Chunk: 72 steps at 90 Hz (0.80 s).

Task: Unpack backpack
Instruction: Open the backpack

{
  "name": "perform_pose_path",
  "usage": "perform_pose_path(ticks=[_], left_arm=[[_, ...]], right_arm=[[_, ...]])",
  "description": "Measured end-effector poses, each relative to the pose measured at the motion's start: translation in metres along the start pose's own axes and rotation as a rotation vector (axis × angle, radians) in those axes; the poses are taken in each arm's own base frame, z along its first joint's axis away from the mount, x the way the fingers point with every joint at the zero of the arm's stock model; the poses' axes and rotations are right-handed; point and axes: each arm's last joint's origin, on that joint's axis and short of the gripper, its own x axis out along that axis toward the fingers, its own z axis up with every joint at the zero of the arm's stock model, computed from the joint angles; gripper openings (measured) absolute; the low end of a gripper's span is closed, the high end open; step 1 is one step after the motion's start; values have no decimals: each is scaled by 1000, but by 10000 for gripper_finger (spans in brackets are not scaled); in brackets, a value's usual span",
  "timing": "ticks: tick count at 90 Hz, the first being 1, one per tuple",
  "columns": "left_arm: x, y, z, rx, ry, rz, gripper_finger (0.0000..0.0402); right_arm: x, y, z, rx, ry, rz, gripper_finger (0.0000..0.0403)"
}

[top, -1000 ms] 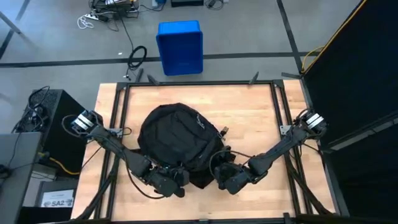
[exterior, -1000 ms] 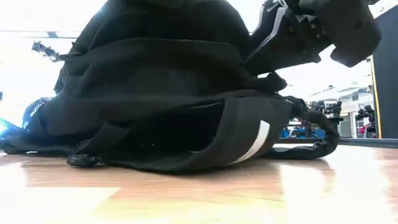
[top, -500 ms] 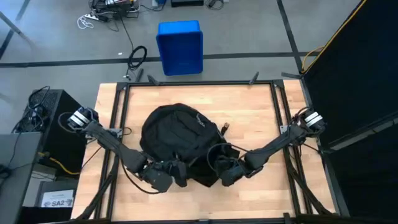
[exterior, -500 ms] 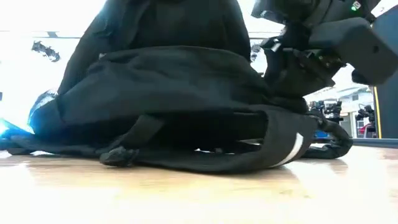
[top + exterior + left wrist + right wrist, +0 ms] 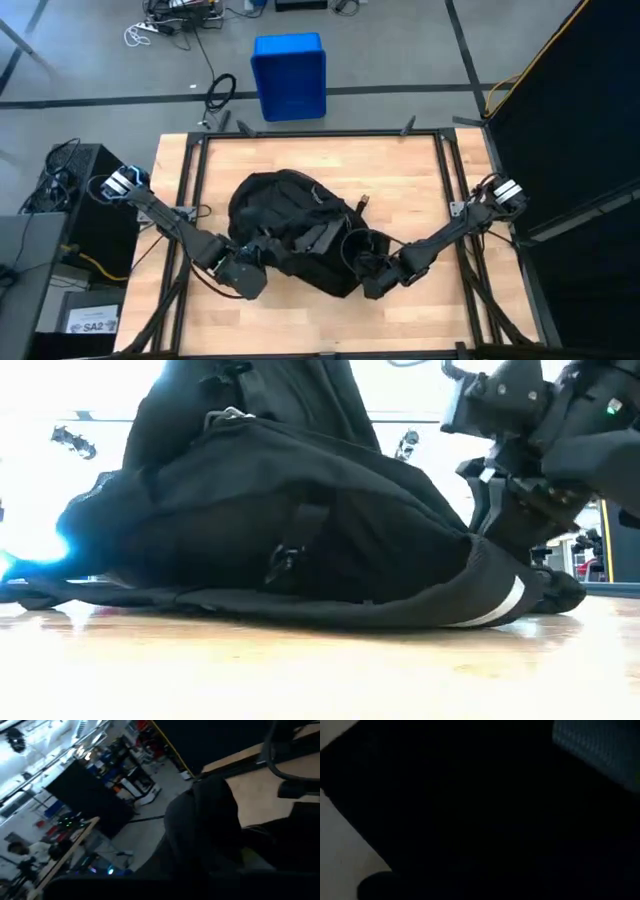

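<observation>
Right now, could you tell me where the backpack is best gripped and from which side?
Probably by a loose fabric flap on the backpack, coming from above. The bag lies slumped on the table, its broad fabric panels offering little to pinch, while the flap stands proud on top. Both the left gripper and right gripper sit at its near edge, so either could likely reach it.

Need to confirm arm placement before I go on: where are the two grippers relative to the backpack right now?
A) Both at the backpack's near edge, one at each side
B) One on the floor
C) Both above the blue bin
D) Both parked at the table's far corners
A: in the high view the left gripper and the right gripper sit against the near edge of the backpack, one at each side.
</observation>
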Motion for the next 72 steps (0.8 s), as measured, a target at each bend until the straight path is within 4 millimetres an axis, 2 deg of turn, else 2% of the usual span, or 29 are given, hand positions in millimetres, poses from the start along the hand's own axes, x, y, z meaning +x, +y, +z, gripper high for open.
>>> perform_pose_path(ticks=[10, 22, 39, 59, 65, 72], left_arm=[[0, -1, -1, -15, 1, -30, 0], [0, -8, -4, -33, 5, -158, 0], [-5, -22, -12, -12, 32, -282, 0], [-11, -40, -19, 25, 52, -427, 0], [-13, -45, -21, 39, 55, -454, 0], [-13, -51, -23, 47, 58, -465, 0]], right_arm=[[2, 1, -2, 8, -5, 8, 5], [-6, -1, 3, 11, -43, -20, 11], [-39, -8, 15, 15, -169, -56, 33], [-81, -20, 24, 58, -332, -99, 81], [-87, -25, 26, 86, -365, -126, 96], [-85, -30, 28, 105, -371, -173, 114]])
